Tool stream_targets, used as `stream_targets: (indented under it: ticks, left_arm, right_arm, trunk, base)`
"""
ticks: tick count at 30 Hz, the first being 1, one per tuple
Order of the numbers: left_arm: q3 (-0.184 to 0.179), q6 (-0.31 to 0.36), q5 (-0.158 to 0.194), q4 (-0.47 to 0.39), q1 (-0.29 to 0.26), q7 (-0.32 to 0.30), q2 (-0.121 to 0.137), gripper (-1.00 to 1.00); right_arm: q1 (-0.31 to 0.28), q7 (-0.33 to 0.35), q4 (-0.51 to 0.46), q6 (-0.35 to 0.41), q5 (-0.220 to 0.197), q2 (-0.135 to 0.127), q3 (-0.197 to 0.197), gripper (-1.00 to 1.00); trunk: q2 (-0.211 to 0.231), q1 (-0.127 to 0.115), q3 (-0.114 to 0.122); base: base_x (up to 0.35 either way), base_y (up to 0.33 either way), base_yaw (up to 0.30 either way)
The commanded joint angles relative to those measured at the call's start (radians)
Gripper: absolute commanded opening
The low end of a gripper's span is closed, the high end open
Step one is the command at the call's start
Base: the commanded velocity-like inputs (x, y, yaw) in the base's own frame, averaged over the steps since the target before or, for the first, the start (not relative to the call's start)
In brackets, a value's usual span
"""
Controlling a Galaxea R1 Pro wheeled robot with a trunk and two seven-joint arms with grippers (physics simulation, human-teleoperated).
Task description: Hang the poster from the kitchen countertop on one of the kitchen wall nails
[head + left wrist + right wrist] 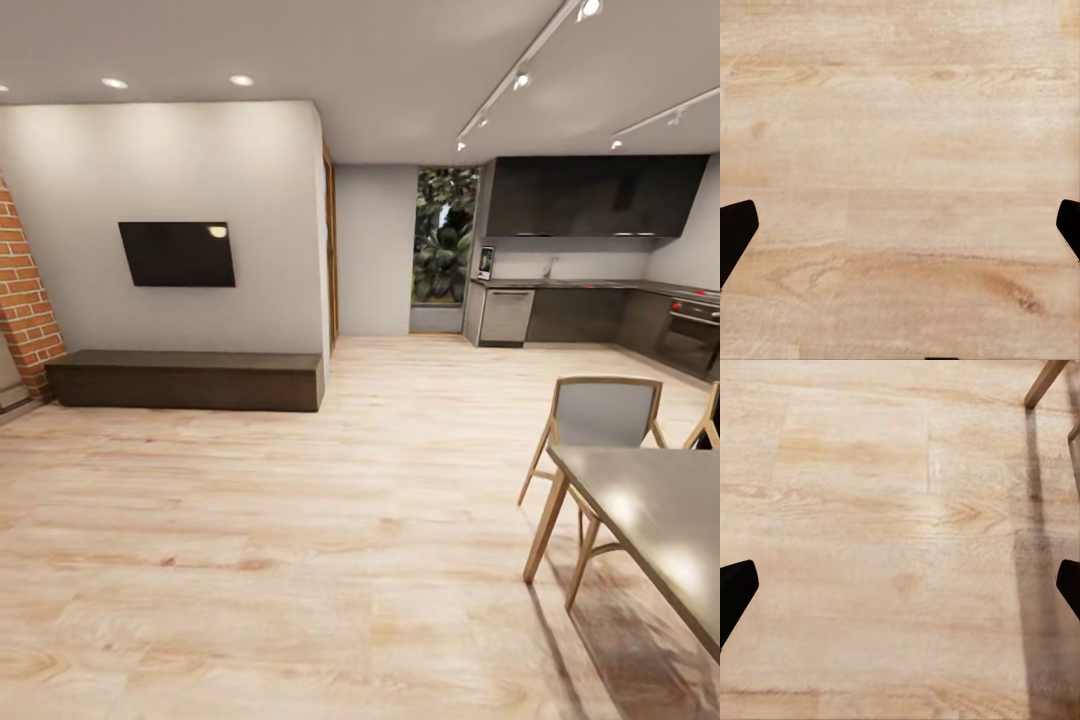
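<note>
The poster is visible but small — the kitchen desk (600, 285) sits far off, upper right. Left end effector (900, 232) and right end effector (900, 592) hang apart over the floor (300, 560), carrying nothing while travelling.

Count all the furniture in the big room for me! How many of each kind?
TV on the wall: 1
Long dark bench under it: 1
Wooden chairs: 2, the grey-backed chair and a second chair cut off at the picture's edge
Grey dining table: 1
Total: 5
</note>
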Motion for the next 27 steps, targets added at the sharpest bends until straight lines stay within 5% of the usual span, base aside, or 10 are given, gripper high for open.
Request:
stream_targets:
  ticks: [1, 27]
  left_arm:
    - [0.0, -0.002, 0.0, -0.001, 0.0, 0.0, 0.0, 1.0]
    - [0.0, -0.002, 0.0, -0.001, 0.0, 0.0, 0.0, 1.0]
  right_arm:
    - [0.0, 0.0, 0.001, -0.003, 0.001, 0.0, -0.001, 1.0]
    - [0.0, -0.001, 0.002, -0.004, 0.002, 0.0, -0.001, 1.0]
  trunk:
    - [0.0, 0.001, -0.001]
    - [0.0, 0.001, -0.001]
  base:
    - [0.337, 0.0, 0.0]
    - [0.337, 0.0, 0.0]
